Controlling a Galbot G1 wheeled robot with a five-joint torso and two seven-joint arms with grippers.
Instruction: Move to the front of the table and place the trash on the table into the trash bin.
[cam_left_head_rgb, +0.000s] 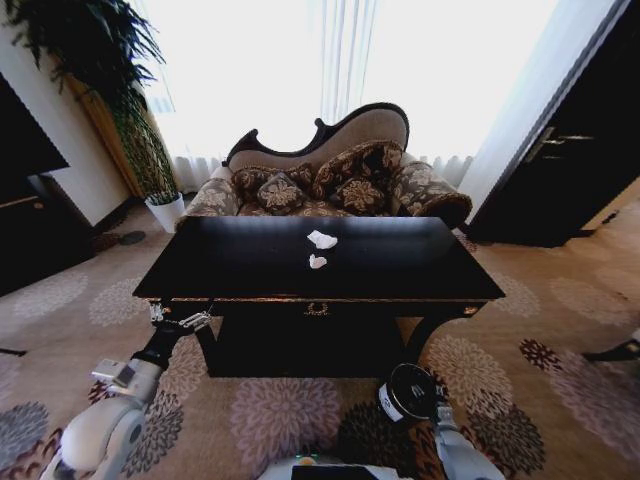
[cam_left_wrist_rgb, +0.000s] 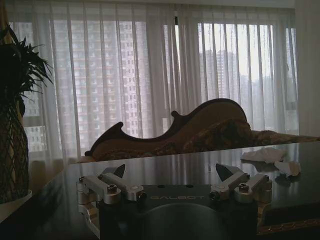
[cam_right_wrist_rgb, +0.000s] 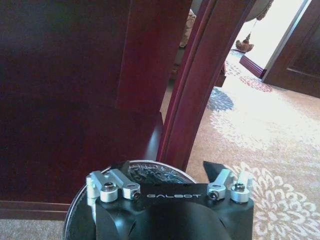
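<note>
The left gripper (cam_left_wrist_rgb: 171, 176) hangs with its fingers spread wide and nothing between them, level with the near left corner of the table (cam_left_head_rgb: 400, 262). Ahead of it and toward the middle of the glossy top lie two white paper wads (cam_left_head_rgb: 321, 240), close together. The right gripper (cam_right_wrist_rgb: 170, 175) is likewise open and empty, held just above the rim of the trash bin (cam_left_head_rgb: 403, 394), which stands on the carpet by the table's near right leg.
</note>
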